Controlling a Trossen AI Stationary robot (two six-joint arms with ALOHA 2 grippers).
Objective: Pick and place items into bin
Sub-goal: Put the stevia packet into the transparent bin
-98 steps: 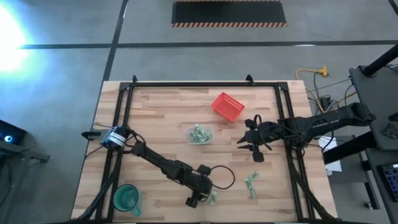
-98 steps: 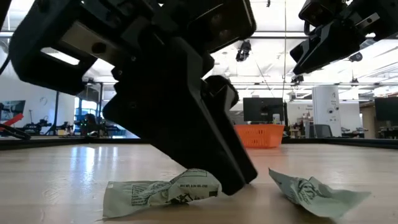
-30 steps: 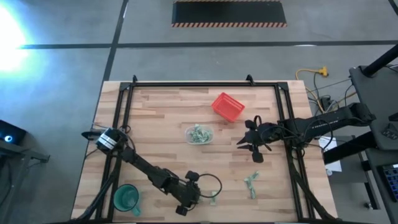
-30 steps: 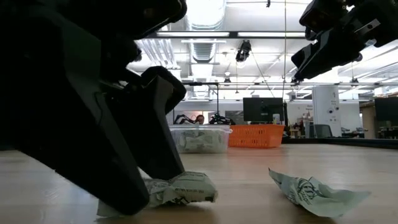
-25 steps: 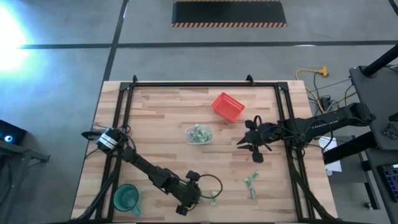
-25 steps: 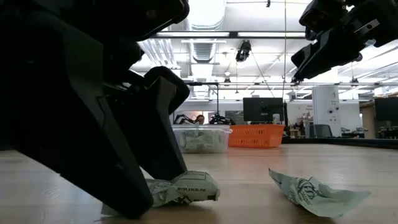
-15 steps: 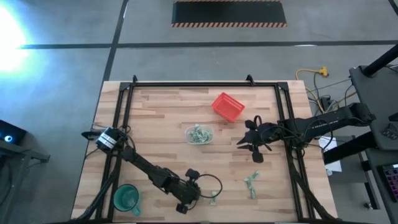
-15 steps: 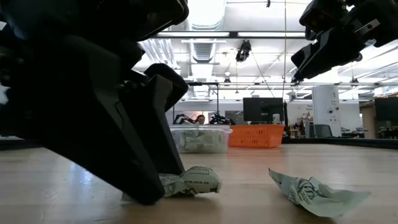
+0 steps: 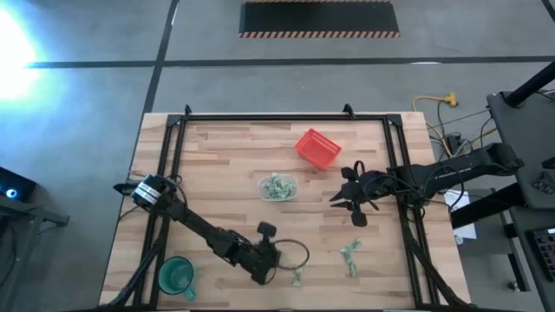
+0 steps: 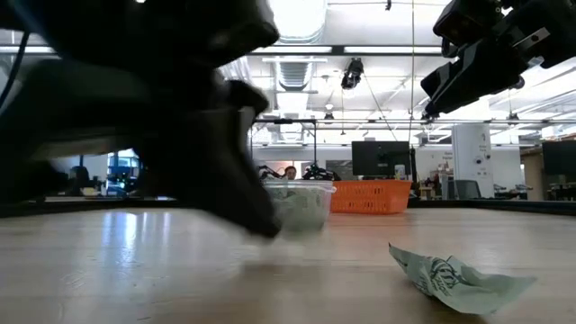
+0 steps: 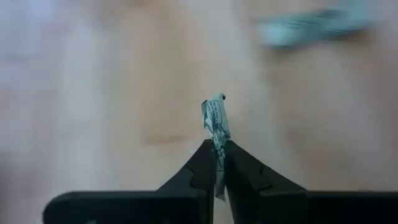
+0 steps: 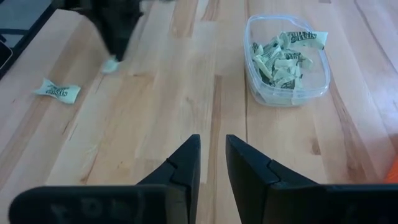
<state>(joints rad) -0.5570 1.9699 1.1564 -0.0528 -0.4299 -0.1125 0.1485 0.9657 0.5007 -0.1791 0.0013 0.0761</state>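
Left wrist view shows the left gripper [image 11: 219, 163] with its two dark fingers pressed together on a small pale green and white wrapped piece [image 11: 216, 121], which sticks up from between the tips above the blurred wooden table [image 11: 93, 93]. From above, that gripper [image 9: 263, 270] sits at the near edge of the table, left of centre, with another wrapped piece [image 9: 297, 277] lying just to its right and a further crumpled one [image 9: 350, 256] farther right. The right gripper [image 9: 350, 198] hangs over the right half of the table, its fingers a narrow gap apart and holding nothing, as the right wrist view shows [image 12: 211, 163].

The small clear plastic rectangular container with rounded corners [image 9: 277, 187] stands near the table's middle, already holding a heap of wrapped pieces [image 12: 283, 57]. A red mesh basket [image 9: 317, 147] lies beyond it toward the far right, and a green cup [image 9: 175, 276] stands at the near left corner. Around the table is grey floor; the low view looks into a lit workshop with ceiling lights and a monitor [image 10: 374, 158].
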